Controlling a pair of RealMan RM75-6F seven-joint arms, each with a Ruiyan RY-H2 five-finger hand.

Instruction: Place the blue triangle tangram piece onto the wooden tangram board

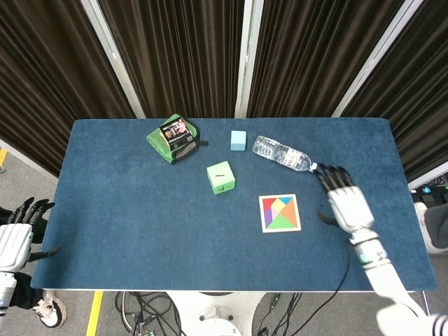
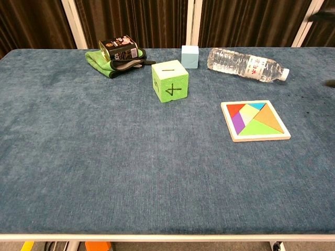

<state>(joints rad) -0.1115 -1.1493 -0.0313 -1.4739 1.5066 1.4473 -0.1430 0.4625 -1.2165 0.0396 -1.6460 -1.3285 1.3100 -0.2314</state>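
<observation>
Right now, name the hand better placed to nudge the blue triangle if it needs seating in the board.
Right hand: it hovers open beside the wooden tangram board. The left hand is off the table's far-left edge.

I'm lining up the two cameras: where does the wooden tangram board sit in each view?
Head view: wooden tangram board lies right of centre, below the water bottle.
Chest view: wooden tangram board lies at mid-right, nearer than the water bottle.
Shared landmark: the green cube, to the board's upper left in both.
</observation>
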